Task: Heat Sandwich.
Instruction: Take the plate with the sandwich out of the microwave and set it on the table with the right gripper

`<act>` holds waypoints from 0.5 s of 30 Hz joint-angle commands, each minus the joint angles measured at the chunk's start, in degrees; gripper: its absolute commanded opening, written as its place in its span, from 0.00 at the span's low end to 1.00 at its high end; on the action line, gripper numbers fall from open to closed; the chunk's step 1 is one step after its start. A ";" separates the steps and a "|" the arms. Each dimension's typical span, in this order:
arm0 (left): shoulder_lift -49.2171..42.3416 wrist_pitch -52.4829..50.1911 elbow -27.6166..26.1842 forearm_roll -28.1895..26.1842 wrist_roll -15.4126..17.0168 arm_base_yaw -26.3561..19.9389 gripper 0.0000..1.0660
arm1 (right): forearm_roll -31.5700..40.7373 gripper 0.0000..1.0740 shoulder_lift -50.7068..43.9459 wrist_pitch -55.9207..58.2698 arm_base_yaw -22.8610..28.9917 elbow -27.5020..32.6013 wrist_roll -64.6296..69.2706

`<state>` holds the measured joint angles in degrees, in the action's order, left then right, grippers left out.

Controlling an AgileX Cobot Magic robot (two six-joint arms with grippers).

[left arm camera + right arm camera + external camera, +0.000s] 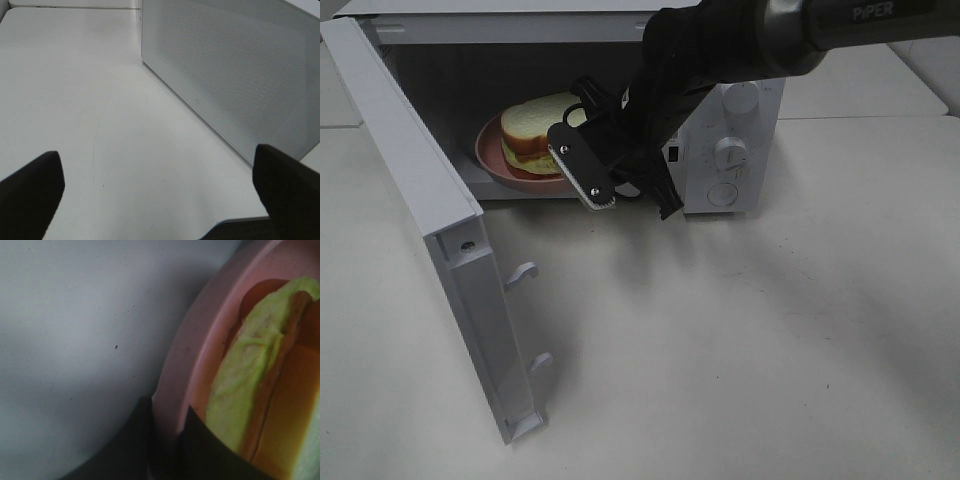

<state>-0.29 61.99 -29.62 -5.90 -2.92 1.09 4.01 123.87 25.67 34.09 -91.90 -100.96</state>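
One sandwich [533, 128] on one pink plate [495, 158], inside the one white microwave [740, 150], upper middle of the high view; its one door [415, 215] swung wide at left. Right gripper [167, 440] reaches into the cavity, fingers pinched on the plate rim. Left gripper [160, 200] over bare table [75, 100], fingers spread wide, holding nothing.

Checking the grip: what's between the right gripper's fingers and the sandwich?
Only the pink plate's rim. In the right wrist view the right gripper pinches that rim, and the sandwich sits just inside it on the plate.
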 commanded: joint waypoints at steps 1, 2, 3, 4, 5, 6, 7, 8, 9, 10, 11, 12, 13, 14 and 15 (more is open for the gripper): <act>-0.29 -0.74 0.17 -0.46 0.23 -0.11 0.91 | 3.38 0.00 -3.72 -2.01 -0.11 2.58 -4.13; -0.29 -0.74 0.17 -0.46 0.23 -0.11 0.91 | 4.01 0.00 -4.30 -2.06 -0.11 3.50 -4.87; -0.29 -0.74 0.17 -0.46 0.23 -0.11 0.91 | 5.50 0.00 -5.84 -2.23 -0.11 5.39 -6.42; -0.29 -0.74 0.17 -0.46 0.23 -0.11 0.91 | 5.50 0.00 -5.84 -2.23 -0.11 5.39 -6.42; -0.29 -0.74 0.17 -0.46 0.23 -0.11 0.91 | 6.25 0.00 -6.42 -2.23 -0.11 6.13 -7.22; -0.29 -0.74 0.17 -0.46 0.23 -0.11 0.91 | 7.16 0.00 -7.22 -2.23 -0.11 7.05 -8.19; -0.29 -0.74 0.17 -0.46 0.23 -0.11 0.91 | 8.82 0.00 -8.48 -2.52 -0.11 8.65 -9.45; -0.29 -0.74 0.17 -0.46 0.23 -0.11 0.91 | 8.82 0.00 -8.48 -2.52 -0.11 8.65 -9.45; -0.29 -0.74 0.17 -0.46 0.23 -0.11 0.91 | 9.51 0.00 -9.28 -2.69 -0.11 9.57 -9.85; -0.29 -0.74 0.17 -0.46 0.23 -0.11 0.91 | 10.49 0.00 -10.03 -3.09 -0.11 10.49 -10.49; -0.29 -0.74 0.17 -0.46 0.23 -0.11 0.91 | 12.61 0.00 -11.40 -3.61 -0.11 12.32 -11.17; -0.29 -0.74 0.17 -0.46 0.23 -0.11 0.91 | 13.46 0.00 -12.09 -3.84 -0.06 13.24 -11.57; -0.29 -0.74 0.17 -0.46 0.23 -0.11 0.91 | 13.46 0.00 -12.09 -3.84 -0.06 13.24 -11.57; -0.29 -0.74 0.17 -0.46 0.23 -0.11 0.91 | 13.87 0.00 -12.83 -3.84 0.00 14.27 -12.09; -0.29 -0.74 0.17 -0.46 0.23 -0.11 0.91 | 13.98 0.00 -13.35 -3.84 0.00 15.07 -12.49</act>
<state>-0.29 61.99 -29.62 -5.90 -2.92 1.09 16.90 111.73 23.55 34.09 -77.06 -112.53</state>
